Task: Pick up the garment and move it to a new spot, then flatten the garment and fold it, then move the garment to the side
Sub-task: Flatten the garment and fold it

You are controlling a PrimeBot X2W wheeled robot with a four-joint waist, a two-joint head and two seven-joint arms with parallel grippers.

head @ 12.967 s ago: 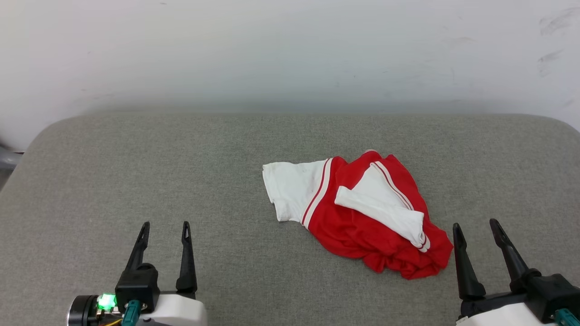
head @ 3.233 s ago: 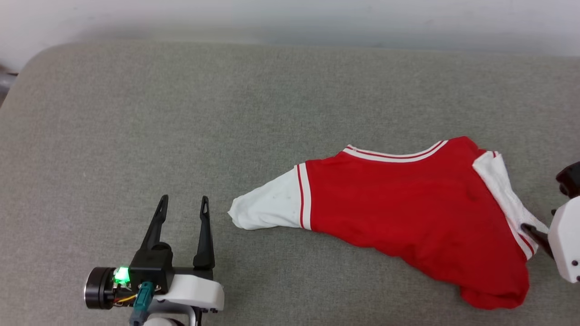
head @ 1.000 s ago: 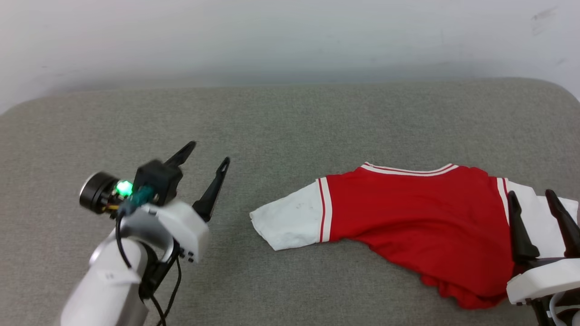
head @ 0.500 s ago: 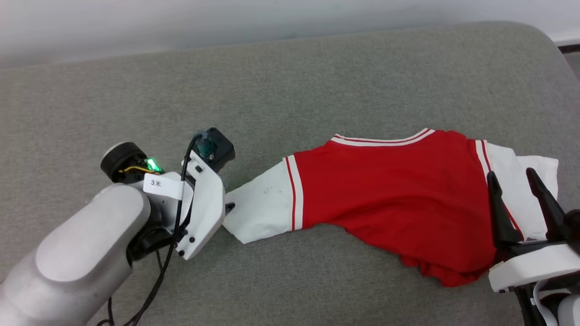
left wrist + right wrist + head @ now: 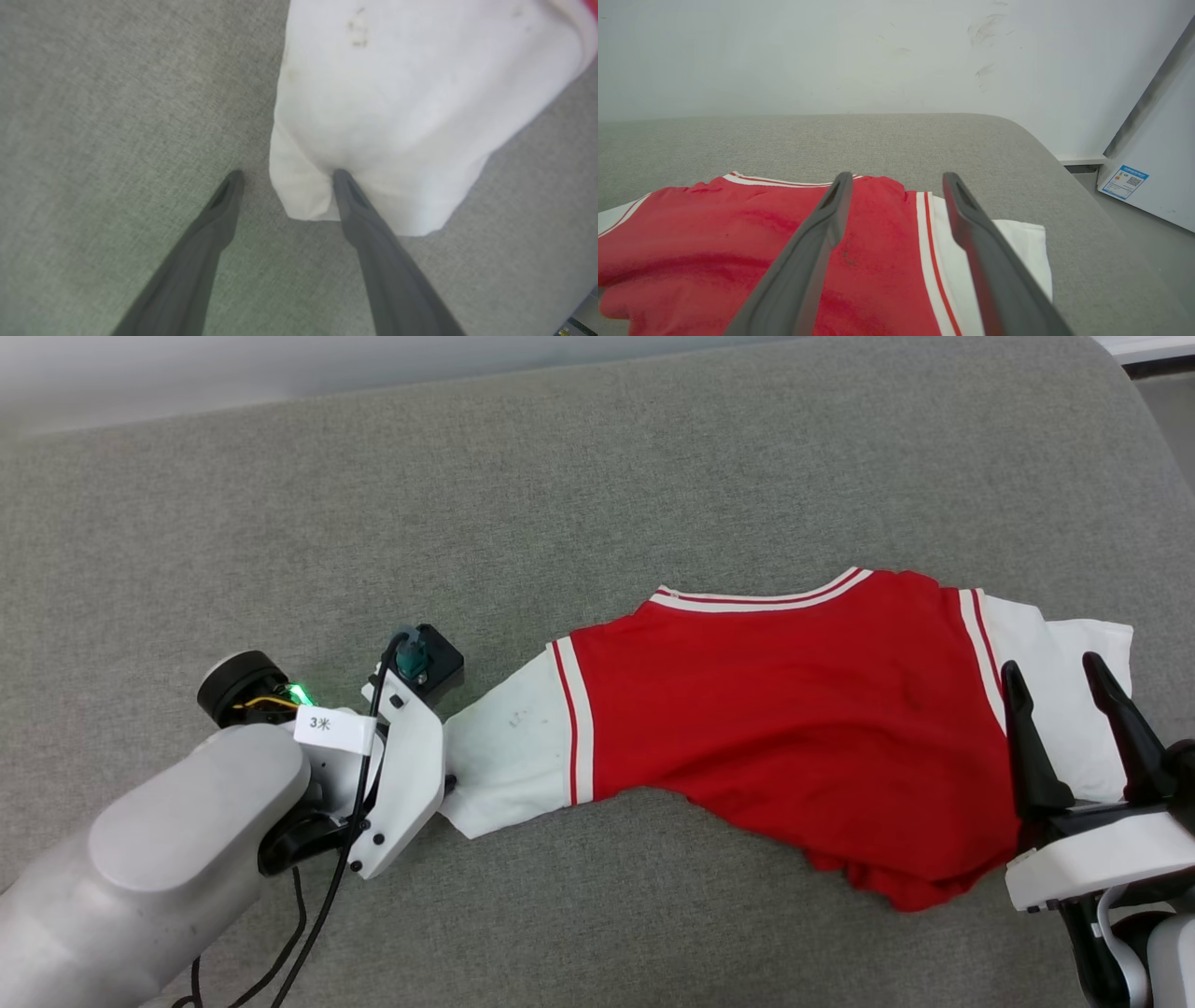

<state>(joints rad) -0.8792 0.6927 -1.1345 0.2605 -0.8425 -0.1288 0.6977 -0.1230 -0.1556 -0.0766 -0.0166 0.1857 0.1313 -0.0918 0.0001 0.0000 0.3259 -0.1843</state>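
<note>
Since a second ago, dropping left gripper onto 9 o'clock white sleeve of red jersey lying at cushion's 3 o'clock. Keeping both grippers spread, empty, right gripper over opposite sleeve. Flattening; likely needing cuff pinching, tugging toward 9.

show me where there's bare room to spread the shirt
Free: the grey cushion between the garment and the back edge, and the front strip below it. Crowded: its two ends, at the left end effector and the right end effector.
</note>
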